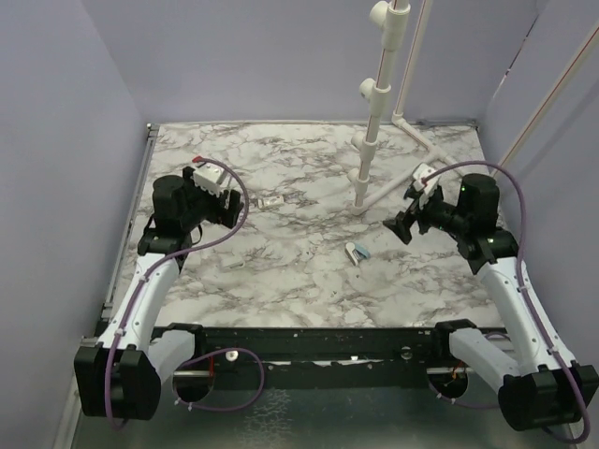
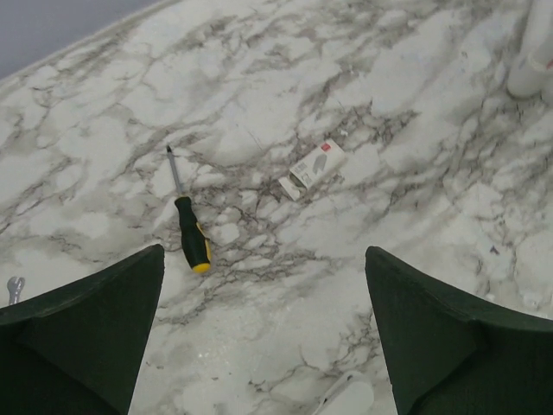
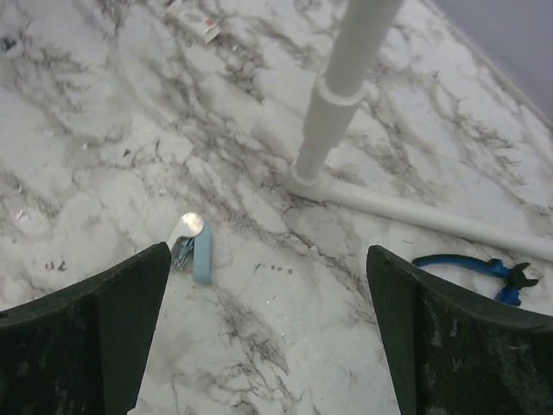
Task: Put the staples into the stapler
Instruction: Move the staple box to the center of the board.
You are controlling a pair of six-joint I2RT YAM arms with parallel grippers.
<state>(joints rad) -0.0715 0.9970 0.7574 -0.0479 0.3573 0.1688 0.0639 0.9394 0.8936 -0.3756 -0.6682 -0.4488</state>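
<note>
Left gripper [image 2: 263, 255] and right gripper [image 3: 268, 252] are held spread wide over the marble table [image 1: 309, 290], with nothing pinched.
The stapler [image 3: 194, 244] is seen on open tabletop near the foot of the white pipe stand [image 3: 346, 86]. Blue-handled pliers [image 3: 484, 270] lie beside the stand's base pipe. A small white box [image 2: 313, 167] and a screwdriver [image 2: 190, 235] lie left of the stand. Lavender walls [image 1: 56, 140] close the edges. The staples cannot be made out.

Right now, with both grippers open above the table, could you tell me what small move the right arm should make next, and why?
Probably ease the right gripper down and toward the stapler: its jaws stand open and empty, and the stapler lies free on the table, off to one side of the gap in the wrist view.
</note>
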